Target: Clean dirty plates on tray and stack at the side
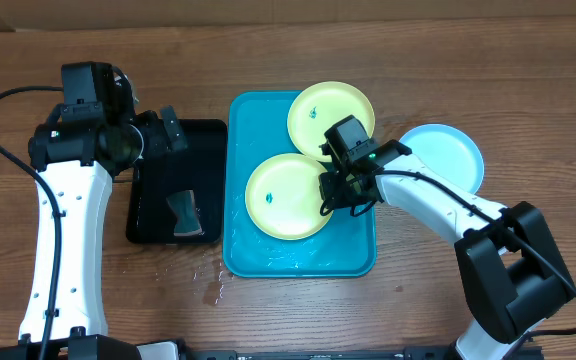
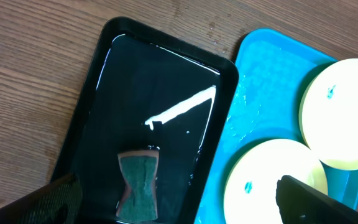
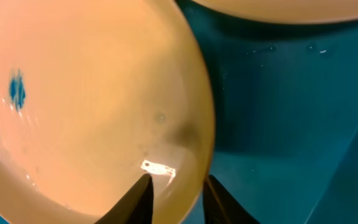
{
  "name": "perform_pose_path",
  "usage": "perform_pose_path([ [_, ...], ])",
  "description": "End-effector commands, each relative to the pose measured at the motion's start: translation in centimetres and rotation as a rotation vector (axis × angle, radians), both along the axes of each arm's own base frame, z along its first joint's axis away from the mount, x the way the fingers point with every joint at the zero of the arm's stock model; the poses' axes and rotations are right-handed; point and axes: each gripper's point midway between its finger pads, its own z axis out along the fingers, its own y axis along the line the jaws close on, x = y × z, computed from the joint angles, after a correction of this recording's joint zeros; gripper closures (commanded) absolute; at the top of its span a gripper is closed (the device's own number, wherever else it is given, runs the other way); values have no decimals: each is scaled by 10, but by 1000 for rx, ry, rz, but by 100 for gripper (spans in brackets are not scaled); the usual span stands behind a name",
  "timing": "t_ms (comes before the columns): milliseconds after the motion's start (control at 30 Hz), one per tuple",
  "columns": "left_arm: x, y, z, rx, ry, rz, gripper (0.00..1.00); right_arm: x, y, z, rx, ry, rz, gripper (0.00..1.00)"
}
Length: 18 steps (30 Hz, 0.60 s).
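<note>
Two pale yellow-green plates lie on the turquoise tray (image 1: 353,250): a near one (image 1: 288,195) and a far one (image 1: 330,118) leaning over the tray's back rim. Each has a small dark speck. A light blue plate (image 1: 438,158) rests on the table to the right of the tray. My right gripper (image 1: 330,192) sits at the near plate's right edge. In the right wrist view it (image 3: 178,186) straddles that plate's (image 3: 92,93) rim, one finger on the inside, the other against the outer edge. My left gripper (image 2: 179,208) hangs open above the black tray.
A black tray (image 1: 153,200) holding water and a green sponge (image 1: 183,212) sits left of the turquoise tray. The sponge (image 2: 138,183) also shows in the left wrist view. Water drops (image 1: 213,285) lie on the wood near the turquoise tray's front left corner.
</note>
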Motion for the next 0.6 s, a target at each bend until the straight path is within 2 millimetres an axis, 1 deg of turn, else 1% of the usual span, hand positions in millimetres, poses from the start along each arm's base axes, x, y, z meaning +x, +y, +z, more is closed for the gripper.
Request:
perform_pose_path([
  [0,5,-4,4,-13,-11,4,0,3,1,4,6,-24,-1,76],
  [133,5,-4,4,-13,-11,4,0,3,0,3,0,-23,-7,83],
  [200,5,-4,4,-13,-11,4,0,1,-1,2,-4,-16,-7,84],
  [233,5,-4,4,-13,-11,4,0,0,-2,2,-6,-11,-12,84],
  [300,5,-4,4,-13,-11,4,0,0,-4,1,-9,-3,-45,77],
  [333,5,-4,4,-13,-11,4,0,0,-5,0,-13,-1,-59,75],
  [467,5,-4,4,-13,-11,4,1,5,-11,-4,-40,-29,-101,75],
  [567,5,-4,4,-13,-11,4,0,6,-12,-9,-37,-43,-105,76],
])
